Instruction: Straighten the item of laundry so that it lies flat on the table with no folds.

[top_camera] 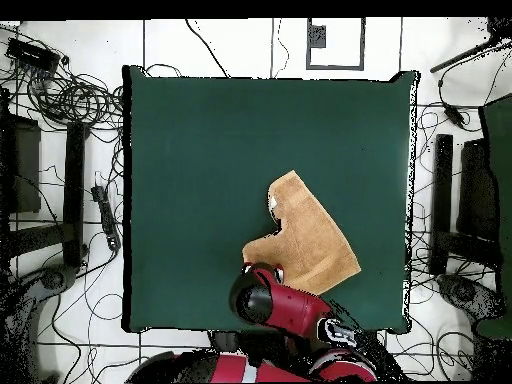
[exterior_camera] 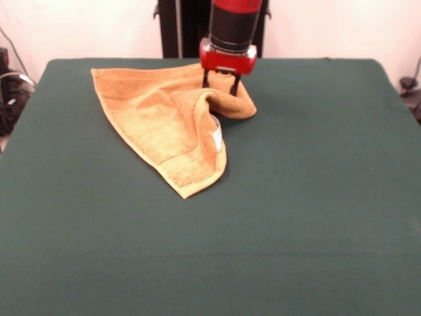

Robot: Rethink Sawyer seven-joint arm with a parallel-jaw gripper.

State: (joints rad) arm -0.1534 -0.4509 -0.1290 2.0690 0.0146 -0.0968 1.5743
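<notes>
Orange-tan towel (exterior_camera: pixel 164 125) sits on the green table (exterior_camera: pixel 296 210) toward the robot's side, off centre, partly folded over itself, white tag (exterior_camera: pixel 216 139) showing on the folded edge. We see the gripper (exterior_camera: pixel 221 81) down at the towel's raised corner nearest the pedestal, both fingers (exterior_camera: pixel 235 84) touching the bunched cloth; we can't tell if the jaws are pinching it. Overhead, the arm (top_camera: pixel 285 305) covers that corner. Cables (top_camera: pixel 70 95) litter the floor around the table.
</notes>
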